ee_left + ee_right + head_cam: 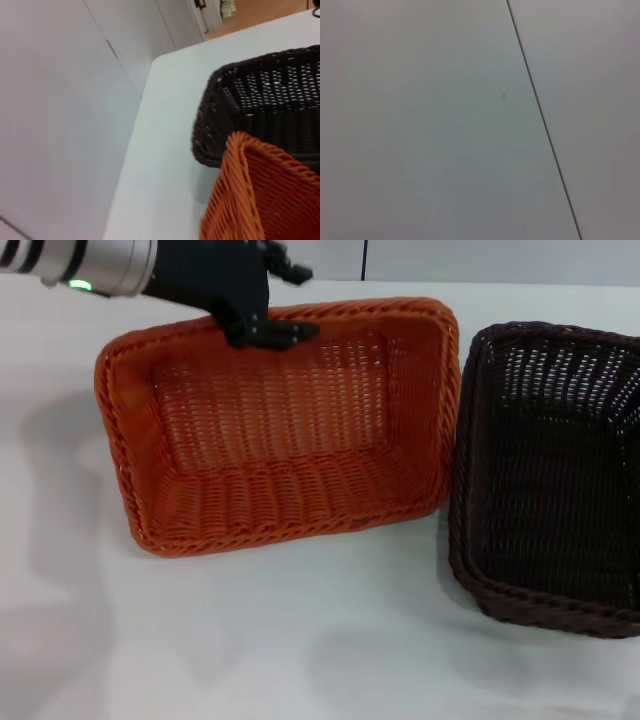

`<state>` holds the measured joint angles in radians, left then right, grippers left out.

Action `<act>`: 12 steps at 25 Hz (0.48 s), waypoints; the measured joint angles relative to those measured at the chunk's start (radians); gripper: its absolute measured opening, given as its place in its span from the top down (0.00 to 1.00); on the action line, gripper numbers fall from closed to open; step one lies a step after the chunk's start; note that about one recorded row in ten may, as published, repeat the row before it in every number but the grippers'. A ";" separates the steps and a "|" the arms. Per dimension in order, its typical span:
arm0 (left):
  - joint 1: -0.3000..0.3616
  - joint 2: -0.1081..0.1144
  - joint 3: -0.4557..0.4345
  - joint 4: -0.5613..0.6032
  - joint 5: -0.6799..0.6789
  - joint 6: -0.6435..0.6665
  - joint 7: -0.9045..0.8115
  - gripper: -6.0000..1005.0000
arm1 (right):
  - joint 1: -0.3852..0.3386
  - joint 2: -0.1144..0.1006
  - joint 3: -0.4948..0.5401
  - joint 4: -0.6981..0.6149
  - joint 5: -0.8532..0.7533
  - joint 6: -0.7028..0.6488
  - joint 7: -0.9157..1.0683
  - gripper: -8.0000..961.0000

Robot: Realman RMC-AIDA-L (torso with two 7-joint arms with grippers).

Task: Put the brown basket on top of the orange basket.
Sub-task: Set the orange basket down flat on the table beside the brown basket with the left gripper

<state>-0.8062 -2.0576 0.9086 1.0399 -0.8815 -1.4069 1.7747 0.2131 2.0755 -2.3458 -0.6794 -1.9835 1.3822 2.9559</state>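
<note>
The orange basket (290,430) sits at the middle of the white table, tilted with its far side raised and its inside facing me. My left gripper (270,333) is at the basket's far rim and is open around it. The brown basket (555,480) stands flat on the table just right of the orange one, their sides almost touching. The left wrist view shows a corner of the orange basket (265,200) close up, with the brown basket (260,95) behind it. My right gripper is out of view; its wrist view shows only a pale surface.
The white table (300,640) spreads in front of both baskets and to the left. Its far edge (500,285) lies just behind the baskets, with a grey wall beyond. The brown basket runs past the right edge of the head view.
</note>
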 joint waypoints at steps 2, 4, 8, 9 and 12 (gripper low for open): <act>-0.001 0.000 -0.002 0.025 -0.003 0.010 0.001 0.51 | 0.002 0.000 0.000 0.000 0.000 0.000 0.000 0.14; -0.001 0.000 -0.002 0.025 -0.003 0.010 0.001 0.47 | 0.003 0.000 -0.001 -0.001 0.000 0.001 0.000 0.14; -0.033 -0.002 0.001 -0.016 0.010 0.102 0.038 0.35 | 0.004 0.000 -0.002 -0.003 -0.001 0.002 0.000 0.14; -0.038 -0.003 0.002 -0.033 0.011 0.120 0.050 0.30 | 0.004 0.000 -0.003 -0.003 -0.001 0.002 0.000 0.14; -0.046 -0.007 0.002 -0.039 -0.014 0.161 0.072 0.21 | 0.005 0.000 -0.005 -0.003 -0.001 0.002 0.000 0.14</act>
<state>-0.8521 -2.0645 0.9105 1.0005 -0.8953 -1.2459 1.8468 0.2183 2.0754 -2.3508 -0.6827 -1.9849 1.3838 2.9559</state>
